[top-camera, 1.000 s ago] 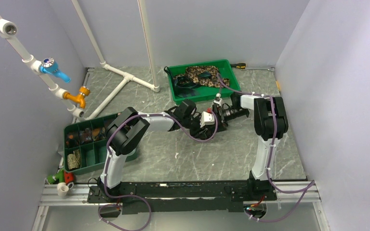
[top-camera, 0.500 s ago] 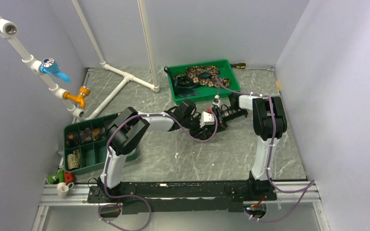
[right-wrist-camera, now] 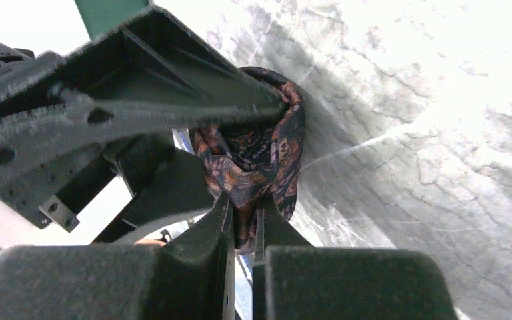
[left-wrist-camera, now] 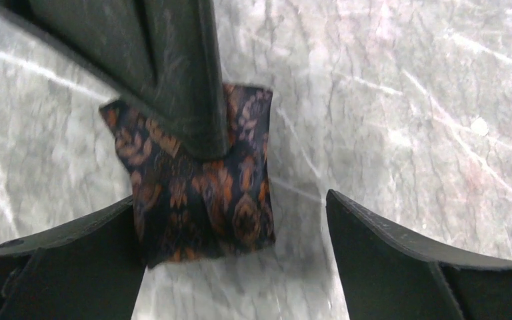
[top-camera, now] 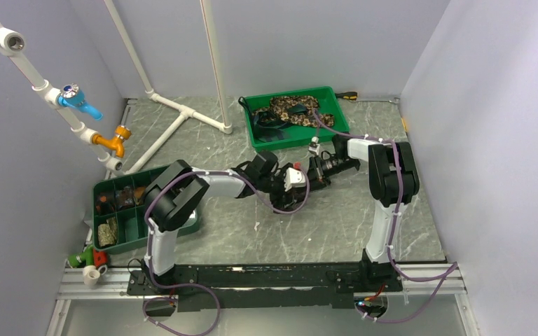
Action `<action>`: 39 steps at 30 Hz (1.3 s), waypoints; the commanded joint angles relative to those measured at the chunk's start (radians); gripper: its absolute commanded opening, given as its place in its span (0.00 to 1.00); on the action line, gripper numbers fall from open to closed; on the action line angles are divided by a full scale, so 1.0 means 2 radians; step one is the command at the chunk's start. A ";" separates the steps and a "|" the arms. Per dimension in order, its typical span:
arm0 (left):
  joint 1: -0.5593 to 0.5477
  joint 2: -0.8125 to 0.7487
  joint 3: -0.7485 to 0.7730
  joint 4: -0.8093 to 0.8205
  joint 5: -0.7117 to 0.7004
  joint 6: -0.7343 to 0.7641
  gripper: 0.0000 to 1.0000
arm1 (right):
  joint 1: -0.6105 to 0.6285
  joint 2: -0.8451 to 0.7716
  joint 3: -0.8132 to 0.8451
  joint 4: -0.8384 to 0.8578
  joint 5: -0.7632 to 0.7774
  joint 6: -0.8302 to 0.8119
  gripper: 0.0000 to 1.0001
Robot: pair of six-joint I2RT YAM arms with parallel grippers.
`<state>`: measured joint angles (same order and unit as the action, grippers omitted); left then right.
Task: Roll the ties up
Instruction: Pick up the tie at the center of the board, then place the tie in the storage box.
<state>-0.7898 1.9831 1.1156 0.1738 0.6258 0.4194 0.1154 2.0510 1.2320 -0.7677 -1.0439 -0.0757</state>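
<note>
A rolled tie (left-wrist-camera: 200, 193), dark with an orange pattern, stands on the marble table top. My right gripper (right-wrist-camera: 243, 212) is shut on a fold of this tie (right-wrist-camera: 270, 150), with the fabric pinched between its fingertips. Its finger (left-wrist-camera: 173, 73) reaches down onto the roll in the left wrist view. My left gripper (left-wrist-camera: 233, 257) is open wide; one finger touches the roll's side and the other stands well apart from it. Both grippers meet mid-table: left gripper (top-camera: 298, 183), right gripper (top-camera: 314, 173). More ties (top-camera: 291, 110) lie loose in a green tray (top-camera: 301, 141) at the back.
A green compartment box (top-camera: 140, 227) with rolled ties in some cells sits at the left edge. White pipes (top-camera: 182, 115) cross the back left floor, with taps on the left wall. Small cups (top-camera: 87, 260) stand at the near left corner.
My left gripper has opened, let go of the rolled tie and begun to draw back to the left. My right gripper has closed on the tie.
</note>
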 commanded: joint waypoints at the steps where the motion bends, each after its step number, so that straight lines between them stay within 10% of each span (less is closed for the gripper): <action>1: 0.009 -0.064 -0.050 0.030 -0.050 -0.019 0.99 | 0.004 -0.038 -0.006 -0.003 0.029 -0.041 0.00; 12: 0.024 -0.276 -0.172 0.075 -0.131 -0.030 0.99 | 0.005 -0.076 -0.018 -0.024 0.023 -0.080 0.00; 19: 0.060 -0.347 -0.099 -0.134 -0.131 -0.011 0.99 | 0.016 -0.138 -0.004 -0.023 0.048 -0.092 0.00; 25: 0.072 -0.485 -0.172 -0.059 -0.119 0.016 0.99 | 0.022 -0.170 0.042 -0.059 0.047 -0.103 0.00; 32: 0.071 -0.479 -0.141 -0.129 -0.013 0.049 0.99 | 0.044 -0.219 0.066 -0.039 0.024 -0.055 0.00; 39: 0.009 -0.428 -0.156 -0.022 -0.099 0.062 0.99 | 0.089 -0.250 0.070 0.018 0.002 0.015 0.00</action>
<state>-0.7132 1.0843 0.8059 -0.0006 0.4885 0.4870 0.2493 1.6138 1.3396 -0.8333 -0.9745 -0.1463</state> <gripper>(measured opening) 0.994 0.085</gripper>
